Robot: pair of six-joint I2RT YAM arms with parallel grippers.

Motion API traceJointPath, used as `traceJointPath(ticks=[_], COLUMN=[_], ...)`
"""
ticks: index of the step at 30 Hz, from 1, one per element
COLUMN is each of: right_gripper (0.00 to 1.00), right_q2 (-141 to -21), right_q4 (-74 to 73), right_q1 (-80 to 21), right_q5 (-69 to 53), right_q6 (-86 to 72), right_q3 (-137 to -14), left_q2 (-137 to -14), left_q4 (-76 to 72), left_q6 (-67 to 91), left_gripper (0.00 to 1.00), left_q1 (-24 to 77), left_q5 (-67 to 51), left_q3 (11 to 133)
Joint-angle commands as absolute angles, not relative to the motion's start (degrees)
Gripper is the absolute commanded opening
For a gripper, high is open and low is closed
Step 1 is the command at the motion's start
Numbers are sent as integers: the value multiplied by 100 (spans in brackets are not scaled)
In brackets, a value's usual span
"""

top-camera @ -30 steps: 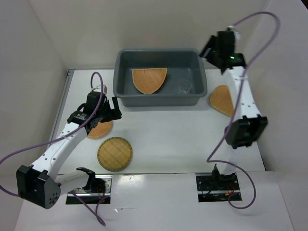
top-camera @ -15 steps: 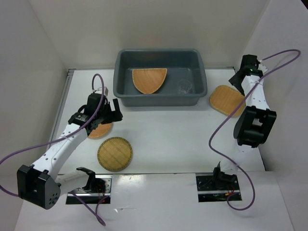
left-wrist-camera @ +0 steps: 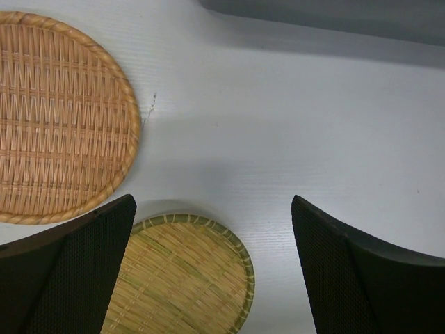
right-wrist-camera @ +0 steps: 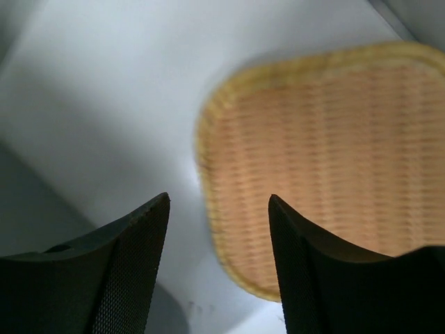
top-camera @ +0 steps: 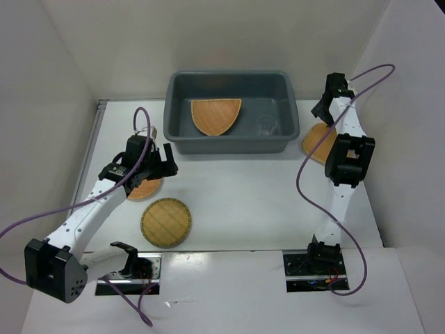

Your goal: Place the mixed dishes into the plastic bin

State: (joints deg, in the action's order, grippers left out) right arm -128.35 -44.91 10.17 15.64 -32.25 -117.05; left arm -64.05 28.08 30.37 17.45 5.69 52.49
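The dark grey plastic bin (top-camera: 174, 111) stands at the back centre and holds a fan-shaped wicker tray (top-camera: 215, 115) and the clear glass cup (top-camera: 265, 126). A rounded square wicker tray (top-camera: 314, 145) lies right of the bin; it also shows in the right wrist view (right-wrist-camera: 327, 160). My right gripper (top-camera: 323, 113) (right-wrist-camera: 219, 202) hangs open and empty above its edge. An orange round tray (top-camera: 147, 188) (left-wrist-camera: 55, 125) and a yellower round tray (top-camera: 166, 223) (left-wrist-camera: 181, 278) lie at the left. My left gripper (top-camera: 165, 161) (left-wrist-camera: 212, 209) is open and empty above them.
White walls close in the table on the left, back and right. The bin's near wall (left-wrist-camera: 327, 14) shows at the top of the left wrist view. Purple cables (top-camera: 306, 174) loop off both arms. White table (top-camera: 250, 195) lies between the two arms.
My right arm has swung in from the far right wall and come down over the rounded square tray. My left arm has barely moved. No dish has moved.
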Motion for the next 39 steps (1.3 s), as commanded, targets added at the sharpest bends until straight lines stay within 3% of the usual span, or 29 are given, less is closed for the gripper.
traceJointPath(ticks=[1, 4, 7, 8, 9, 11, 17, 28, 39], right_gripper=[64, 56, 28, 8, 0, 0, 0, 0, 0], right_q2=[-13147, -13569, -14052, -14193, -14325, -14651, -15028, -16215, -16172], right_q4=[-4658, -4895, -5316, -5448, -5719, -5888, -5818, -5977, -6398], right_q1=[809, 809, 809, 809, 809, 809, 809, 809, 809], right_q5=[1687, 2030, 2390, 2512, 2644, 3049, 3821, 4386, 4588], right_q6=[-3190, -3190, -3138, -3138, -3138, -3138, -2963, -2707, -2839], right_q3=[-12513, -13171, -14049, -14315, -14578, -15186, -15468, -16163, -15602], left_q2=[-6460, -6512, -6513, -6513, -6565, -6565, -6460, -6249, -6302], left_q4=[2593, 2593, 2593, 2593, 2593, 2540, 2347, 2241, 2241], left_q6=[3067, 3067, 3067, 3067, 3067, 3067, 3067, 3067, 3067], left_gripper=[99, 99, 99, 99, 99, 99, 99, 99, 99], left_q1=[1723, 1723, 1723, 1723, 1723, 1723, 1723, 1723, 1723], left_q5=[510, 457, 457, 457, 405, 343, 237, 0, 0], left_q3=[5221, 5221, 5221, 5221, 5221, 5221, 5107, 5054, 5106])
